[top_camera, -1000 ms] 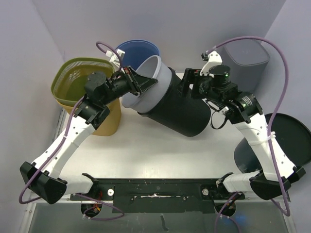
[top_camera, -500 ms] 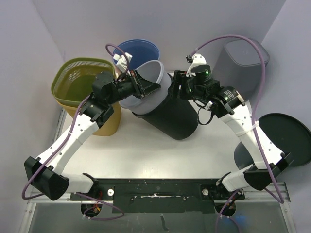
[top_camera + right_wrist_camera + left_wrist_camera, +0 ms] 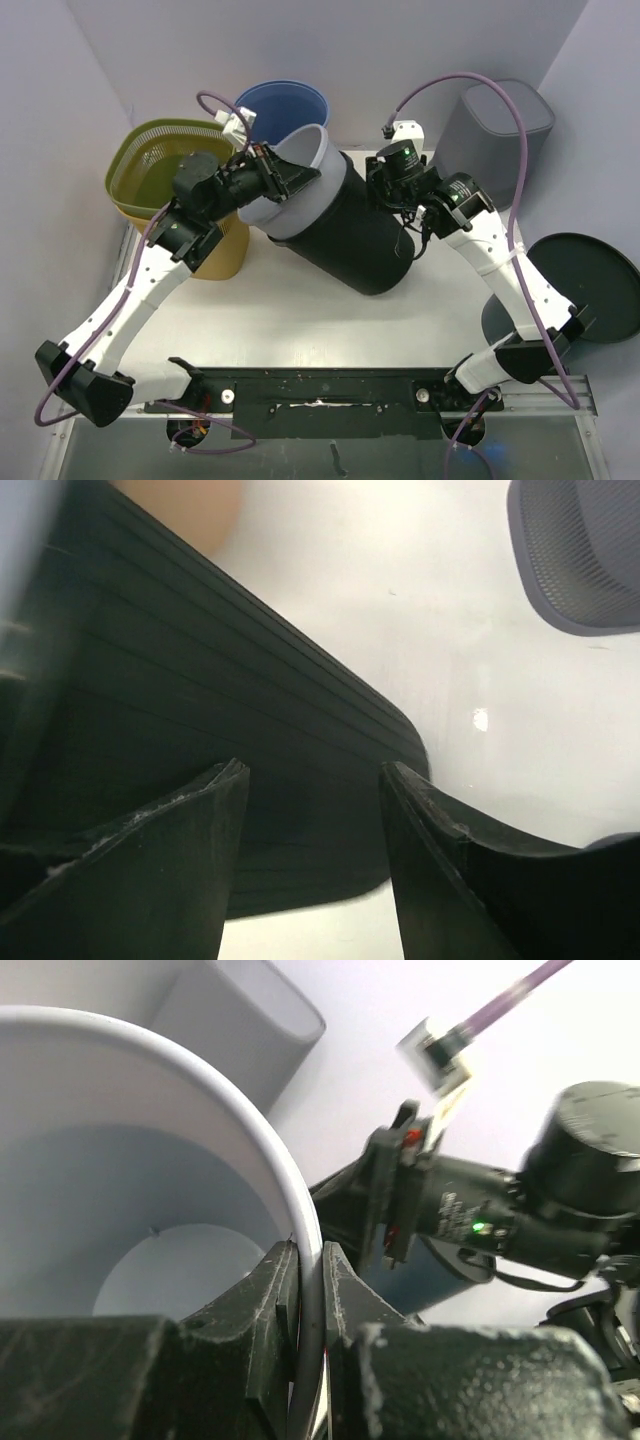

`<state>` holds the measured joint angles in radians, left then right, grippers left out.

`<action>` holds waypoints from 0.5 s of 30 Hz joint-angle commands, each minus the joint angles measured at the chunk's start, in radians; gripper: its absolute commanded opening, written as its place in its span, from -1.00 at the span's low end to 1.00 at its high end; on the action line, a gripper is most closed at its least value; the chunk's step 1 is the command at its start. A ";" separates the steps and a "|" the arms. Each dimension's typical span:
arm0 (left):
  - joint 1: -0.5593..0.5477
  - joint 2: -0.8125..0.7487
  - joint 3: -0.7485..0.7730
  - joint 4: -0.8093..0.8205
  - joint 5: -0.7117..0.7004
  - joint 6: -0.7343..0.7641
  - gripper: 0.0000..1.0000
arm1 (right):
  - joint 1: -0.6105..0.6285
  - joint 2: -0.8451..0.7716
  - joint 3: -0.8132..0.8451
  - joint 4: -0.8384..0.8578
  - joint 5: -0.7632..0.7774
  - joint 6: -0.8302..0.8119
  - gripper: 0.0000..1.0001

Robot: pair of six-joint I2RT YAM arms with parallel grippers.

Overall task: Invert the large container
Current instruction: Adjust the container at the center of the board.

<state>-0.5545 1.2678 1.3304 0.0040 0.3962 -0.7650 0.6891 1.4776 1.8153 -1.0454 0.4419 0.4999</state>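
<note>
The large container (image 3: pixel 350 232) is a black ribbed bin with a grey inner liner (image 3: pixel 300 180). It is held tilted above the table, mouth toward the back left. My left gripper (image 3: pixel 285 180) is shut on the liner's rim (image 3: pixel 305 1245), one finger inside and one outside. My right gripper (image 3: pixel 383 196) is open, pressed over the bin's upper right side; its fingers (image 3: pixel 195 830) are both outside the black ribbed wall (image 3: pixel 200 710) without closing on it.
An olive mesh basket (image 3: pixel 170 180) stands at the left, a blue bin (image 3: pixel 283 105) behind the container, a grey bin (image 3: pixel 495 125) at the back right, and a dark bin with a round lid (image 3: pixel 585 285) at the right. The white table (image 3: pixel 300 320) lies in front.
The container has swung left and rolled back slightly. My right arm moved left over the bin's side. The left gripper kept its hold on the rim.
</note>
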 commanded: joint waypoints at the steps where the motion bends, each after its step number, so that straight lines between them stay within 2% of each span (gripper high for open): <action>1: 0.010 -0.146 0.112 0.302 -0.091 0.040 -1.00 | 0.008 -0.009 0.017 -0.045 0.067 -0.056 0.11; 7: 0.010 -0.160 0.053 0.370 -0.114 0.021 -1.00 | 0.008 -0.070 0.050 0.030 0.014 -0.055 0.16; 11: 0.006 -0.138 0.042 0.369 -0.094 0.003 -1.00 | 0.011 -0.167 0.004 0.209 -0.091 -0.096 0.24; 15: -0.004 -0.093 0.038 0.373 -0.020 0.012 -1.00 | 0.020 -0.211 0.010 0.340 -0.111 -0.151 0.34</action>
<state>-0.5484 1.1706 1.3300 0.1127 0.3191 -0.7341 0.6971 1.3334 1.8042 -0.9230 0.3862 0.4164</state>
